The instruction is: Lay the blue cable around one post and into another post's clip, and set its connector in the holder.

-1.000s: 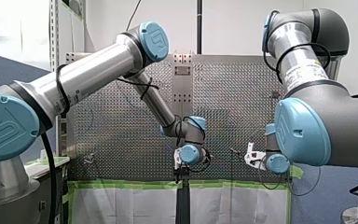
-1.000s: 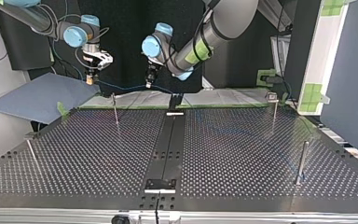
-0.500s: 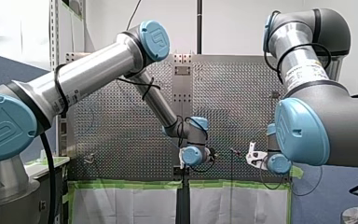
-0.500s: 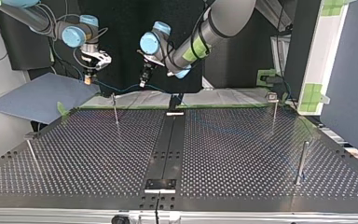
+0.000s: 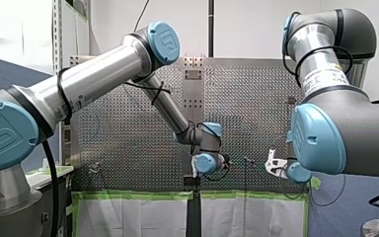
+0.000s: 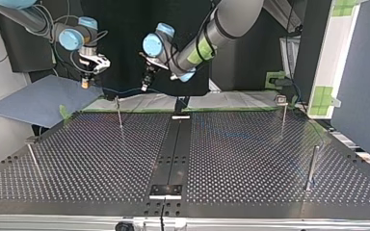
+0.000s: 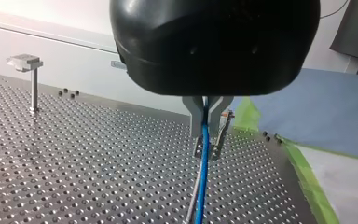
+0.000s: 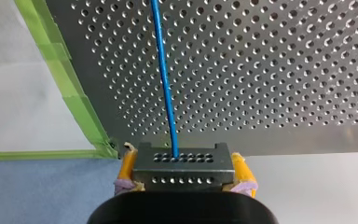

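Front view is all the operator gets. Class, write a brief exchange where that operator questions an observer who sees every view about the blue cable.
Operator: Who holds the connector?
Observer: My right gripper does. The right wrist view shows its yellow pads clamped on both sides.
Operator: And my left gripper?
Observer: The left wrist view shows its metal fingers pinching the blue cable, which runs on past them over the perforated table.

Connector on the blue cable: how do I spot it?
In the right wrist view, follow the blue cable off the edge of the holey metal table. It ends in the connector, held in my right gripper: the only dark grey block, with two rows of tiny holes.
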`<state>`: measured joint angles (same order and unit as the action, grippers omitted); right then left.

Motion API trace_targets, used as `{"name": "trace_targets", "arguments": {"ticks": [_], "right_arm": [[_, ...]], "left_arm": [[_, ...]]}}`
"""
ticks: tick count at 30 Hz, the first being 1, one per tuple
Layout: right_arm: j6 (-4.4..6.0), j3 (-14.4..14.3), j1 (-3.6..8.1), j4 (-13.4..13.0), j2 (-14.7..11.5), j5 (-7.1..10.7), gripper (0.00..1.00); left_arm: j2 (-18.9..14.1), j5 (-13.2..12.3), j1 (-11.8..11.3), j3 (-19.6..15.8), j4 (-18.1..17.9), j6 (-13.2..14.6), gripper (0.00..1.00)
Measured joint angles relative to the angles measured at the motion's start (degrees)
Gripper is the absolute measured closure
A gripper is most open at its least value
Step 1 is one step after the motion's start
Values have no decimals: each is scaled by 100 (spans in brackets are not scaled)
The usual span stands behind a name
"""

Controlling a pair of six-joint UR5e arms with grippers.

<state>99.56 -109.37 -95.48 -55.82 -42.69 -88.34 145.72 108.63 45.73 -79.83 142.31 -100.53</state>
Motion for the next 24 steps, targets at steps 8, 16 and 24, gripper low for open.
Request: {"name": "trace_targets", "arguments": {"ticks": [8,16,24], "right_arm": [[4,163,75,163,1,1,100],[50,357,170,362,1,0,100],[83,524,232,533,1,0,100]], "left_arm": [[119,-48,34,338,123,-52,100],[375,-68,77,718,258,-105,100],[428,-143,122,913,210,-168,100]]}}
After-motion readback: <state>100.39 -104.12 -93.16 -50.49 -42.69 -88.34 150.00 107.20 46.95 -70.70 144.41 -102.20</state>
